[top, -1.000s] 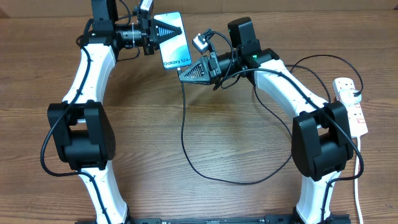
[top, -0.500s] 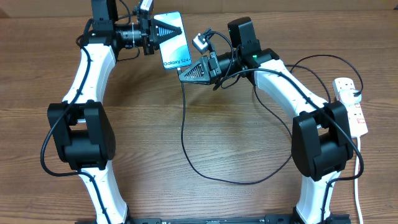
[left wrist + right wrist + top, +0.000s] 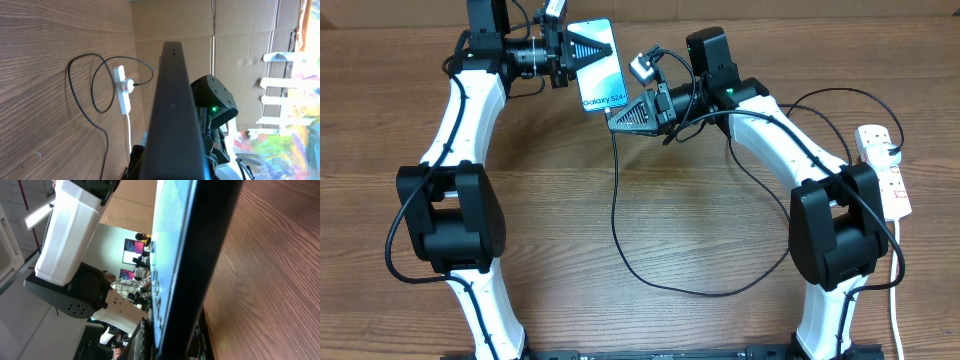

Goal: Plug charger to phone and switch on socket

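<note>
Pinches the phone (image 3: 603, 80) in the left claw (image 3: 600, 46), pressed together across its upper half. Holds it at the far side of the table (image 3: 550, 200), between the two arms, slanted, screen up and glowing pale blue, with "Galaxy" readable near its lower end. Keeps it in the air, clear of the wood.

Holds the right claw (image 3: 618, 122) at the phone's lower end, pressed together on the tip of the thin black cable (image 3: 616, 210). Cannot tell whether the plug sits in the phone; hidden by the claw.

Lets the cable hang from that claw toward the near edge, loop wide across the wood, and run back up under the right arm (image 3: 790, 140) toward the white power strip (image 3: 886, 170). Shows that strip at the right edge of the table, well apart from the phone, with a white cord (image 3: 897, 300) running toward the near edge.

From the left wrist: only the phone's dark edge up the middle, the strip and looping cable on the wood beyond, and a green light (image 3: 214, 108) on the right arm. From the right wrist: the phone's dark edge and a sliver of lit screen, wood grain alongside.
</note>
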`<action>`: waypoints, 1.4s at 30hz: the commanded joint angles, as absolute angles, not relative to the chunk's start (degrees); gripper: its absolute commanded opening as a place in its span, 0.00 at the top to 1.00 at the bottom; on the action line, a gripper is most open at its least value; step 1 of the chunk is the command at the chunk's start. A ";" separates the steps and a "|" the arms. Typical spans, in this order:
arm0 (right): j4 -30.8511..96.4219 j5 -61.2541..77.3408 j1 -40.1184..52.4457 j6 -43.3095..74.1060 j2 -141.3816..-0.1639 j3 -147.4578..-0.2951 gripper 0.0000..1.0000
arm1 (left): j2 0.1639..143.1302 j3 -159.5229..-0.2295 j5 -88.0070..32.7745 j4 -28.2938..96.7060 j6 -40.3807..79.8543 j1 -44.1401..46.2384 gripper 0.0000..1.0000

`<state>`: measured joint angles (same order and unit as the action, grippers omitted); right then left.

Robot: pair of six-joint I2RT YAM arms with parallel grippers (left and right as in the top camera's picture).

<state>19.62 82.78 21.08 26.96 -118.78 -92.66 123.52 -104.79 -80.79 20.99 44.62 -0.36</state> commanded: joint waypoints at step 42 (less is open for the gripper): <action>15.25 79.11 20.88 31.31 -117.16 -93.34 0.96 | 121.71 -105.14 -84.07 20.73 46.28 0.03 0.96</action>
<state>15.92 81.89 21.10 30.65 -118.78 -92.66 123.52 -104.79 -80.90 20.93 46.35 -0.36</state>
